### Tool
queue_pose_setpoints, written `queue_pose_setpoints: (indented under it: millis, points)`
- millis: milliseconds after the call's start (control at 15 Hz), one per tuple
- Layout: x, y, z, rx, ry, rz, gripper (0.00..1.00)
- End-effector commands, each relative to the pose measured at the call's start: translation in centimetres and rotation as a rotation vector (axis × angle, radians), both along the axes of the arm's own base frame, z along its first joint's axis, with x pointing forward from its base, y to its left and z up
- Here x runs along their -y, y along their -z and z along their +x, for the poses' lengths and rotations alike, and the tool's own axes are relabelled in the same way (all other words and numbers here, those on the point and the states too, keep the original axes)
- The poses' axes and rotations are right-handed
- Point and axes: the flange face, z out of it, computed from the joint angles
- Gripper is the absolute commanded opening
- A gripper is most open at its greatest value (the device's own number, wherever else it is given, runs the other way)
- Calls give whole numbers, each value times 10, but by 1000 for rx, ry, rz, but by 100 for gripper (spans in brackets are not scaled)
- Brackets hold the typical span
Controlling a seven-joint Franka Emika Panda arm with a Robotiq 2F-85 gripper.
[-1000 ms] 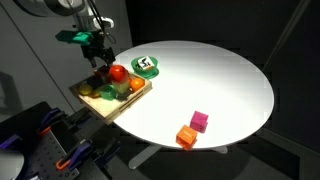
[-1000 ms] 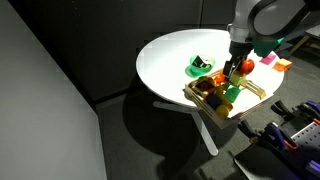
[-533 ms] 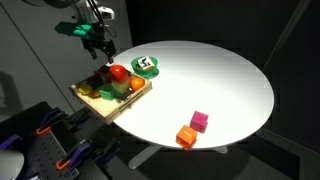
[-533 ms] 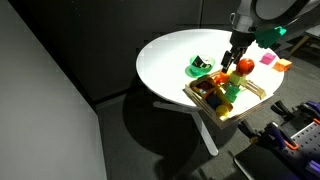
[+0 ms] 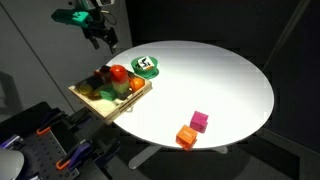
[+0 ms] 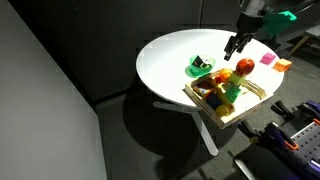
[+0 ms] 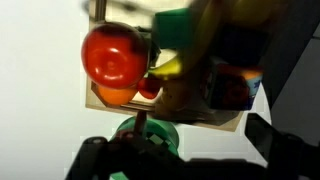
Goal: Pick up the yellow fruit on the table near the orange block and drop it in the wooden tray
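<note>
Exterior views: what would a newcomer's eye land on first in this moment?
The wooden tray at the edge of the white table stands out, heaped with bright toy fruit, a red ball among them. The robot's hand hangs in the air above it. Across the table, an orange block and a pink cube sit alone near the rim.

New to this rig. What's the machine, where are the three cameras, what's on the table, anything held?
One robot arm with a two-fingered hand. Two pictures come from cameras standing outside the robot, at different spots; the blurry third comes from a camera on its wrist. The round white table carries a wooden tray of toy food, a red ball among it, at its edge, a green-and-white dish beside that, and an orange block next to a pink cube across the table. The hand hangs roughly above the tray; whether it holds anything is too small to tell.
</note>
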Motion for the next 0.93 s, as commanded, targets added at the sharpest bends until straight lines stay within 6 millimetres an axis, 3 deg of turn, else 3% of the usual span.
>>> queue_pose_setpoints:
  millis: [0, 400, 867]
  points:
    - [20, -26, -12, 13, 80, -30, 100]
    - [45, -47, -25, -75, 182, -94, 100]
    - [55, -57, -43, -181, 194, -106, 100]
